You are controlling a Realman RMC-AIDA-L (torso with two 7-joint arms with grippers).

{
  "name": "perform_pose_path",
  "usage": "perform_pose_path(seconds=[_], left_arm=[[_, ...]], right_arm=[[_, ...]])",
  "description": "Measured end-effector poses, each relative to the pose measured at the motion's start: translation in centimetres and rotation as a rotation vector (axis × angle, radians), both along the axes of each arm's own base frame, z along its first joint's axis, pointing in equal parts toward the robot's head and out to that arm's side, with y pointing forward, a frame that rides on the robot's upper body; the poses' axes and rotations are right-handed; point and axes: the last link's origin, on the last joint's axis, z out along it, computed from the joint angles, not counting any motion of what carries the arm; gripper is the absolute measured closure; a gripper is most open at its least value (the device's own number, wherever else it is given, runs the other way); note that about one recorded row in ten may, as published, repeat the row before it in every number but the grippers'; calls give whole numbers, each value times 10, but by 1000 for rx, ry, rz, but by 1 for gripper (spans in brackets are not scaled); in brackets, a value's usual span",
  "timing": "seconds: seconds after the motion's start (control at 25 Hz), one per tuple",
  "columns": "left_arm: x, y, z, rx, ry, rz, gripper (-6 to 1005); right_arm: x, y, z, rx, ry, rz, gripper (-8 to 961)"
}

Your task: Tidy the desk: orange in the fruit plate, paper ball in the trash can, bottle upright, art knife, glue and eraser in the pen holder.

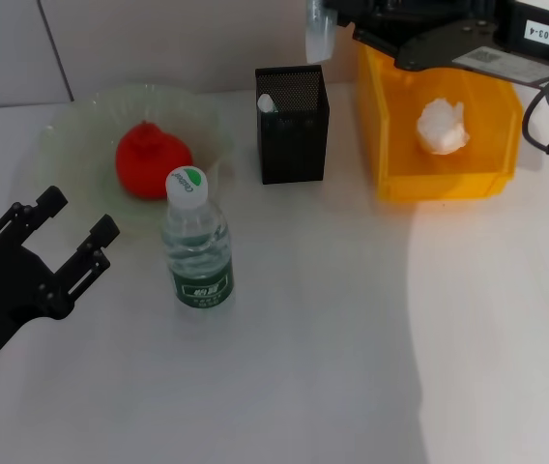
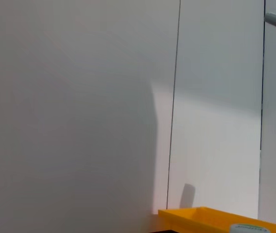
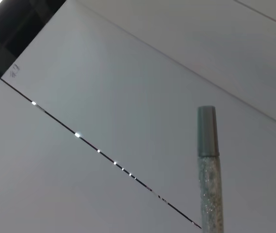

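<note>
Right tool [image 1: 328, 21] is held far right above the pen holder [image 1: 293, 124], closed on a glue stick [image 3: 209, 179]. Left tool [image 1: 60, 232] is parked near left, fingers spread, empty. Done: orange [image 1: 152, 160] in fruit plate [image 1: 72, 126], paper ball [image 1: 444, 126] in trash can [image 1: 390, 145], bottle [image 1: 196, 240] upright on desk [image 1: 352, 338]. One white item is seen in the holder; eraser not visible. Left: glue drop-in.

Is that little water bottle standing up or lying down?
Standing upright: the bottle rests on its base, white cap on top, on the table.
</note>
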Motion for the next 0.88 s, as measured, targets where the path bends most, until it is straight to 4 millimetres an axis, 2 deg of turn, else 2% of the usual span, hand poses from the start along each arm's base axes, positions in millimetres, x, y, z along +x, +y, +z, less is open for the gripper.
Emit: perform_pose_path(seconds=[0.16,0.2,0.24,0.28,0.32,0.36,0.6,0.72,0.76,0.88], left_arm=[[1,0,0,-1,0,-3,305],[1,0,0,-1,0,-3,305],[1,0,-1,-4,2,-4,305],[1,0,-1,-7,4,-6,305],[1,-1,-3,-14,9,-10,305],[1,-1,-3,-14,10,-10,305],[2,-1,-4,-18,7,-12,305],[3,-2,-4,-18,1,-20,305],[3,-2,-4,-18,1,-20,305],[4,-3,-4,-13,2,-30,305]], right_arm=[[-1,2,2,57,-86,36,828],[0,3,1,86,-136,53,828],[1,8,-1,163,-267,92,827],[1,8,-1,163,-267,92,827],[2,13,2,244,-391,143,827],[2,13,2,244,-391,143,827],[-4,21,36,526,-686,288,828],[-17,23,54,711,-904,396,827],[-17,23,54,711,-904,396,827],[-31,22,65,895,-1097,500,828]])
